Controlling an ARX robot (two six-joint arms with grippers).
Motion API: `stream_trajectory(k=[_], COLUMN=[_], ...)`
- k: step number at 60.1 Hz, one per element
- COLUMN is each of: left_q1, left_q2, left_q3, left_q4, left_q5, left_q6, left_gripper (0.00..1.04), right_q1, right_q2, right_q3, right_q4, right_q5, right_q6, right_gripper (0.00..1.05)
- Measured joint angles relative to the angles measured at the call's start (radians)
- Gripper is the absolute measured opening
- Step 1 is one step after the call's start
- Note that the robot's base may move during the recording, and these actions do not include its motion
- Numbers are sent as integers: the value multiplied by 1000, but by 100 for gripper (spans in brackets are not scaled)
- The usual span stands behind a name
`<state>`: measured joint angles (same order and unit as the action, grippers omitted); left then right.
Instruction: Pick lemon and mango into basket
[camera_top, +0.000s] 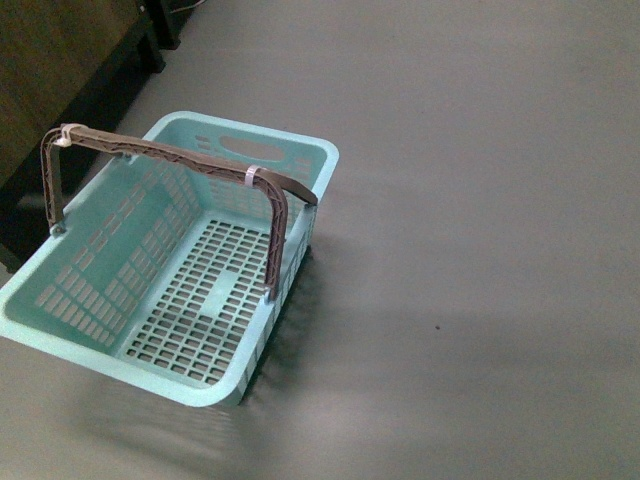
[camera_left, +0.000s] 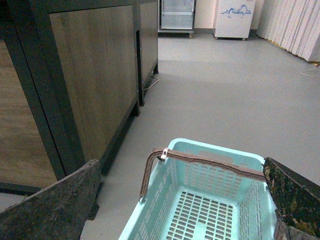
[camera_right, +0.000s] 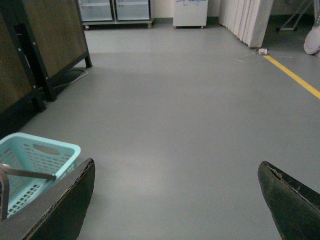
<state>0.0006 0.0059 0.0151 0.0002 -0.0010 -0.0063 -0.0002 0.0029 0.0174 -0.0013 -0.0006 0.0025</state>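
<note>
The light aqua basket (camera_top: 120, 310) stands on the grey floor at the left of the front view, with its brown arched handle (camera_top: 180, 158) upright and nothing inside it. It also shows in the left wrist view (camera_left: 200, 165) and at the edge of the right wrist view (camera_right: 37, 150). My left gripper (camera_left: 182, 200) is open above the basket, with nothing between its fingers (camera_left: 55, 205). My right gripper (camera_right: 175, 200) is open over bare floor beside the basket, its fingers (camera_right: 290, 200) wide apart. No lemon or mango is in view. Neither arm shows in the front view.
Dark wooden cabinets (camera_left: 85, 75) on black frames stand beside the basket, also in the front view (camera_top: 50, 70). Glass-door coolers (camera_right: 115, 10), a white unit (camera_left: 234, 17) and curtains (camera_right: 247, 20) line the far end. A yellow floor line (camera_right: 295, 77) runs far off.
</note>
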Motion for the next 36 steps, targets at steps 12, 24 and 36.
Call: stream_trajectory(k=[12,24,36], left_q1=[0,0,0], left_q2=[0,0,0], left_q3=[0,0,0], left_q4=[0,0,0], left_q5=[0,0,0], left_q6=[0,0,0], left_gripper=[98,98,98], right_q1=[0,0,0], right_q2=[0,0,0], right_q3=[0,0,0], right_q4=[0,0,0], right_q5=[0,0,0], right_q6=[0,0,0], right_gripper=[96,96,96])
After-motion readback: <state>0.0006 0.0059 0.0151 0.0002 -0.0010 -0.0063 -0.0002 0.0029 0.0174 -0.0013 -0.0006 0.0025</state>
